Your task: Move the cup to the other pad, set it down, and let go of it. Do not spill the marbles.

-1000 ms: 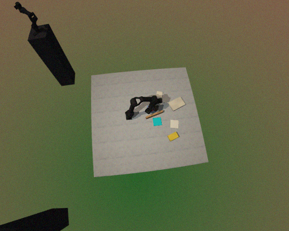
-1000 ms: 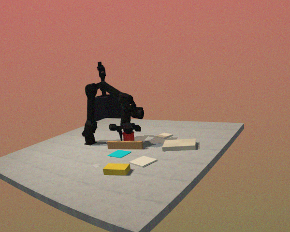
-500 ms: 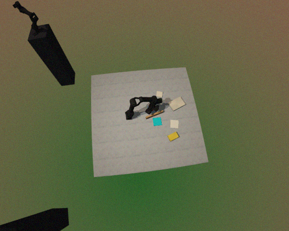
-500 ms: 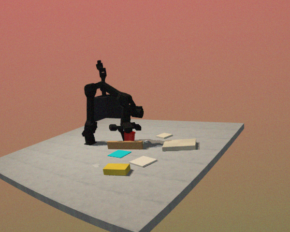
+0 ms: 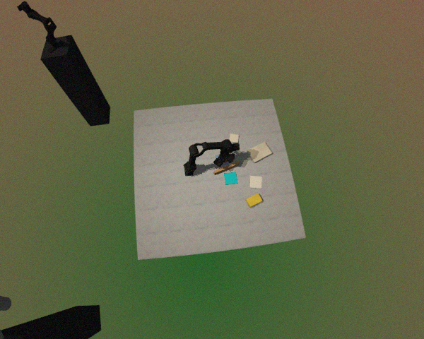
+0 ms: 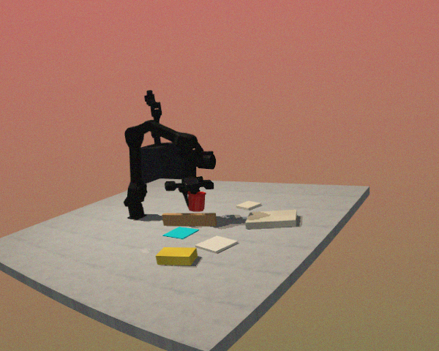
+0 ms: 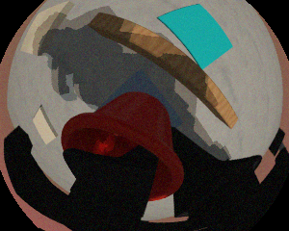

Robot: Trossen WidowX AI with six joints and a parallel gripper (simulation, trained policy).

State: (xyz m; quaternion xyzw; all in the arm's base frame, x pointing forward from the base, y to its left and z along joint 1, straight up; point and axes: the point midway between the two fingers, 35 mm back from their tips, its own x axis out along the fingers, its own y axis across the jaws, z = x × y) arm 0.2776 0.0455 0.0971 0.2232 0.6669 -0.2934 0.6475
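Note:
The red cup hangs above the table, nearly upright in the exterior view. My gripper is shut on the cup's wall, with one finger inside the mouth and one outside. The dark blue pad lies below the cup, in shadow and partly hidden by it. The cyan pad lies bare on the other side of the wooden bar. Inside the cup a bright red spot shows; the marbles cannot be made out clearly.
The wooden bar stands between the two pads. A thick cream slab, two thin cream tiles and a yellow block also lie on the table.

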